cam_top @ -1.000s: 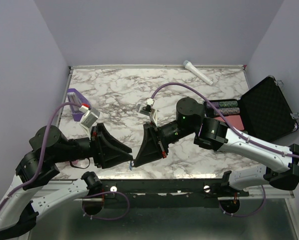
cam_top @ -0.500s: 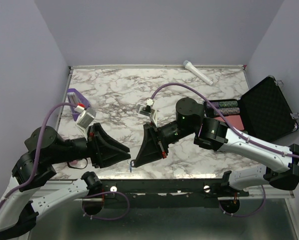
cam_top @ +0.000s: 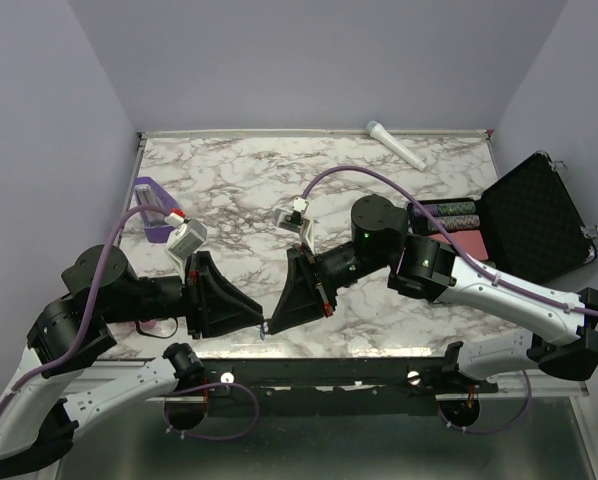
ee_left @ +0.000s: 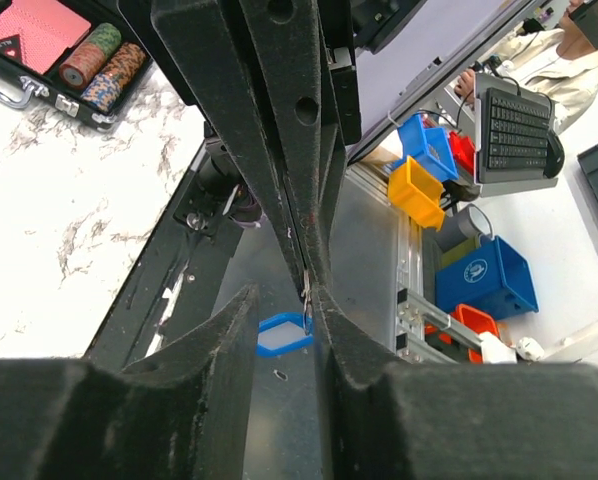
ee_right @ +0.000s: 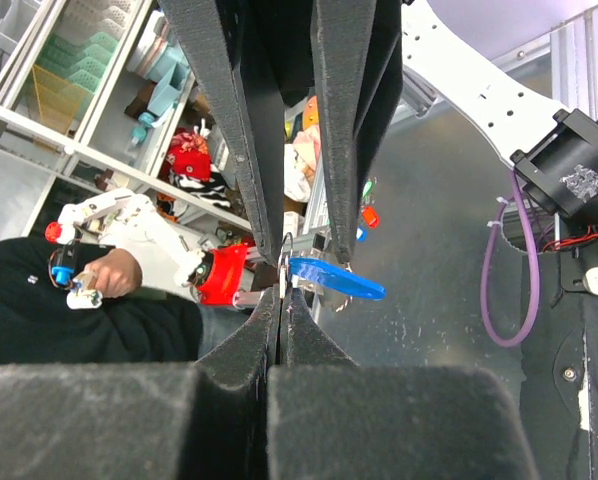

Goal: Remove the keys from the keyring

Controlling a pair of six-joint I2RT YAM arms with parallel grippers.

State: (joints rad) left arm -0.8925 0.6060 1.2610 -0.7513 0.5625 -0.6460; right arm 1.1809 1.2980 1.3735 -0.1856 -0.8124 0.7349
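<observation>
Both grippers meet tip to tip over the table's front edge. My right gripper [cam_top: 271, 321] is shut on a thin silver key [ee_right: 282, 268], seen edge-on between its pads [ee_right: 281, 298]. The blue oval tag [ee_right: 336, 278] of the keyring hangs beside it from a thin metal ring. In the left wrist view the tag [ee_left: 284, 335] lies in the gap between my left gripper's [ee_left: 279, 296] spread fingers, which are not shut on it. My left gripper [cam_top: 258, 322] is open, and its right finger lies close against the ring.
A purple wedge block [cam_top: 149, 192] sits at the table's left edge. A white tube [cam_top: 396, 145] lies at the back. An open black case [cam_top: 535, 214] with poker chips [cam_top: 457, 211] stands at the right. The marble table's front edge [cam_top: 379, 345] runs just below the grippers.
My left gripper has hardly moved and is closing at the right gripper's tips. The right arm has barely moved.
</observation>
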